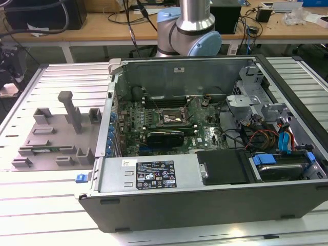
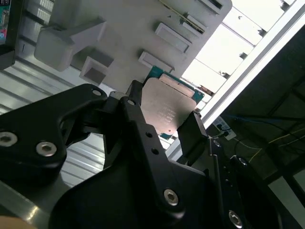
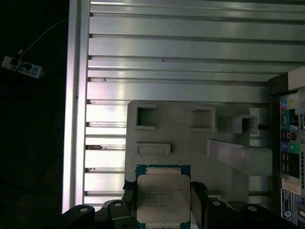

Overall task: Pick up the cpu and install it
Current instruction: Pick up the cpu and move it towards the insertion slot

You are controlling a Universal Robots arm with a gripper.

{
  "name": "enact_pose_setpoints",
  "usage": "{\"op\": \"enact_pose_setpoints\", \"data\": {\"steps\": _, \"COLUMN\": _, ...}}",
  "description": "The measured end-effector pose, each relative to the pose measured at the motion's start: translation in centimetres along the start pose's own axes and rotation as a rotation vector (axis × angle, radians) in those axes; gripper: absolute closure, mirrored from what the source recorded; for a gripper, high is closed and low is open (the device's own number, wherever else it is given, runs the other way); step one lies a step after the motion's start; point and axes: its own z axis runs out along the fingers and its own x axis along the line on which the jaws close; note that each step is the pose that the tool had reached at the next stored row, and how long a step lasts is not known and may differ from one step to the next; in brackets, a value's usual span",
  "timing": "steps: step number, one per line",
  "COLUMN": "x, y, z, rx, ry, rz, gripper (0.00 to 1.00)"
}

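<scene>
Pincer [image 3: 163,193] fingers [image 3: 198,193] are pressed against two opposite edges of the cpu [image 3: 163,198], so the chip is pinched between them, its silver top turned to the cameras in both wrist views. In the second wrist view the pincer [image 2: 164,117] is seen with the cpu [image 2: 167,107] gripped the same way, a green rim showing beside the metal lid. Just behind the chip a grey tray [image 3: 190,143] with moulded pockets and posts is seen, laid on a table [image 3: 176,47] of aluminium slats; whether the chip touches the tray cannot be told. In the exterior view the tray [image 1: 51,138] is placed at that view's left, beside an open case [image 1: 205,179]. Inside the case a socket [image 1: 171,119] is set on the green board [image 1: 138,120], well apart from the tray. An arm [image 1: 189,31] joint is seen beyond the case.
</scene>
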Motion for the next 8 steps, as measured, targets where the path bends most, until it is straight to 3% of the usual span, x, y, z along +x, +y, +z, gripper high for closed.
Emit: {"op": "enact_pose_setpoints", "data": {"steps": 8, "x": -0.07, "y": 0.20, "z": -1.72, "rx": 0.0000, "ry": 0.0001, "rz": 0.000, "gripper": 0.45}}
